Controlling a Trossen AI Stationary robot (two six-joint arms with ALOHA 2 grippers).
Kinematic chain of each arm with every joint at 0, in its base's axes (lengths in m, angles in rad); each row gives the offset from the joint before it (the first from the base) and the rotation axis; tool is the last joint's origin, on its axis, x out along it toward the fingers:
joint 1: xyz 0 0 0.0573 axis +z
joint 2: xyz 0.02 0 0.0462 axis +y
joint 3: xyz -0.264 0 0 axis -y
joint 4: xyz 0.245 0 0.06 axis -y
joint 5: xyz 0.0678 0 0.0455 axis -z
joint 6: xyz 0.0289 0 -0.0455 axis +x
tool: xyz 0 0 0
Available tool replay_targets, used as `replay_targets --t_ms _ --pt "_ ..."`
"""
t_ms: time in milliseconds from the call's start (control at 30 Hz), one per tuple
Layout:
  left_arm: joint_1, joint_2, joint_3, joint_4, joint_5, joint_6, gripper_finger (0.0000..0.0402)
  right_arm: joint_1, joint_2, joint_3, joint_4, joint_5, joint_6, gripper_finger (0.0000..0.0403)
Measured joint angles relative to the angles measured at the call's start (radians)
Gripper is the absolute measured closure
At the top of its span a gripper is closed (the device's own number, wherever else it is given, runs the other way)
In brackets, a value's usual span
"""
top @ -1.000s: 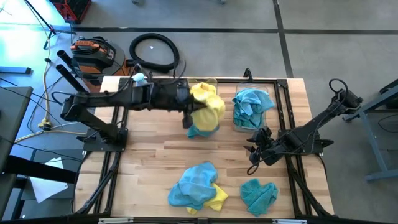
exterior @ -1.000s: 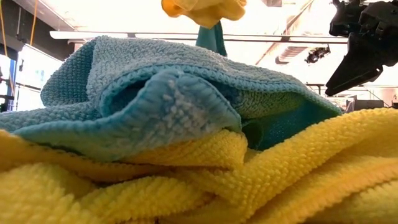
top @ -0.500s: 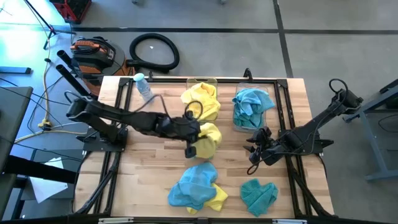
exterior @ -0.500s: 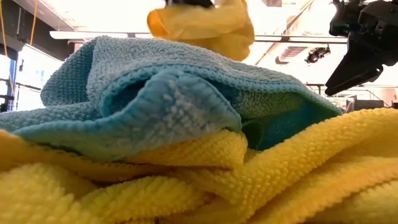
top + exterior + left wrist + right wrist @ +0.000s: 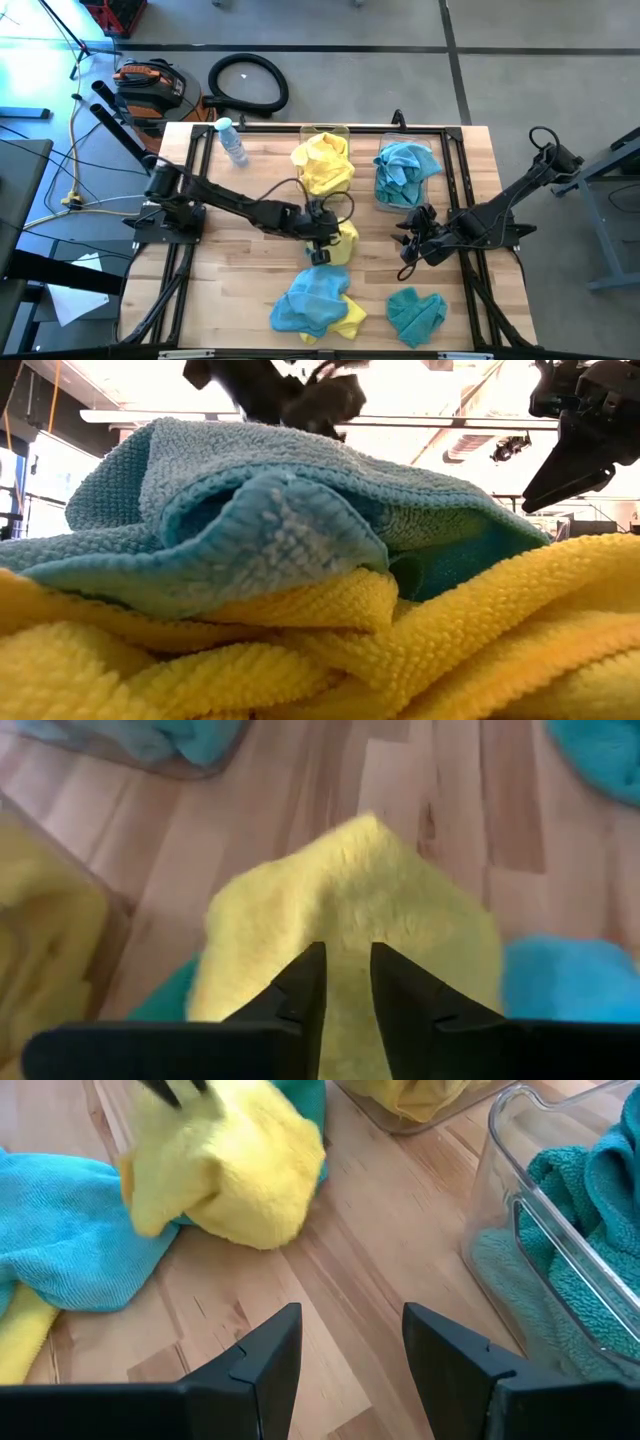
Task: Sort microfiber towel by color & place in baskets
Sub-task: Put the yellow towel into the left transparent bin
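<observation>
Left gripper (image 5: 322,236) sits low over the middle of the table, right at a yellow towel (image 5: 343,244), and I cannot tell whether it pinches the cloth or merely hangs over it. That towel lies on the wood just in front of the baskets. It is bunched into a rounded mound, a little longer from front to back than across in the high view. In the left wrist view it rises to a blunt corner (image 5: 365,830) pointing away from the gripper. A scrap of teal cloth (image 5: 305,1100) shows under its edge.

Right gripper (image 5: 350,1330) hangs with its jaws partly open and nothing between them. It is over bare wood, in front of the right basket and to the right of the yellow mound.

Two clear baskets stand side by side at the back of the table. The left basket (image 5: 325,131) holds only yellow cloth (image 5: 322,162). The right basket (image 5: 437,160) holds only teal cloth (image 5: 402,168). How many towels are crumpled in each I cannot count.

At the front edge a mixed pile (image 5: 316,300) has teal lying on top of yellow; the low view looks straight into it. One teal towel (image 5: 415,312) lies alone to its right, apart from the pile.

One small bottle (image 5: 232,140) stands at the back left.
</observation>
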Motion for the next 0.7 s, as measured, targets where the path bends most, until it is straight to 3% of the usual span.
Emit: replay_targets --t_ms 167,567,700 --pt "0.009 0.059 -0.001 0.016 0.016 0.0 0.0323 0.0 0.0 0.0 -0.002 0.0 0.0 0.0231" --pt "0.009 0.062 0.015 0.019 0.029 0.018 0.0323 0.0 0.0 0.0 -0.005 0.0 0.0 0.0231" --pt "0.009 0.096 0.015 0.029 0.08 0.006 0.0342 0.0 0.0 0.0 -0.005 0.0 0.0 0.0231"
